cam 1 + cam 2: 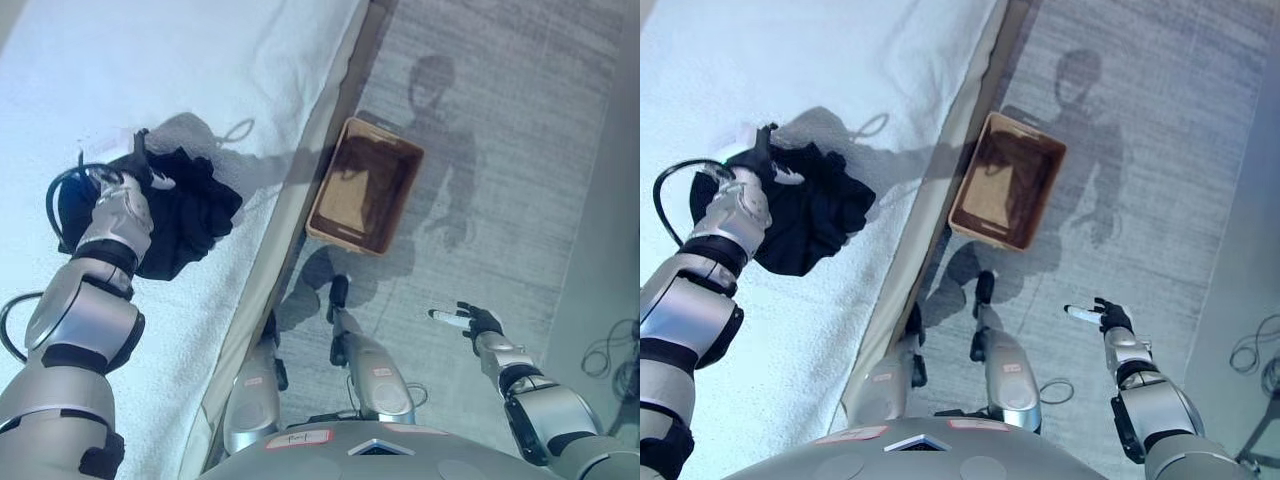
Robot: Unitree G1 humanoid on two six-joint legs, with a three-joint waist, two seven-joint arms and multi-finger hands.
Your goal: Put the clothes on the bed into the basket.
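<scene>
A dark crumpled garment (190, 215) lies on the white bed (200, 70) near its right edge. My left hand (140, 172) is at the garment's upper left, with its fingers spread above the cloth. A brown rectangular basket (365, 185) stands on the grey carpet right beside the bed's edge; its inside is in shadow and shows no garment. My right hand (470, 320) hangs over the carpet at the lower right, fingers straight, holding nothing, well away from basket and garment.
The bed's edge (300, 200) runs diagonally from the top middle to the bottom left, between the garment and the basket. Grey carpet (520, 150) spreads around the basket. A bundle of cables (612, 352) lies at the far right.
</scene>
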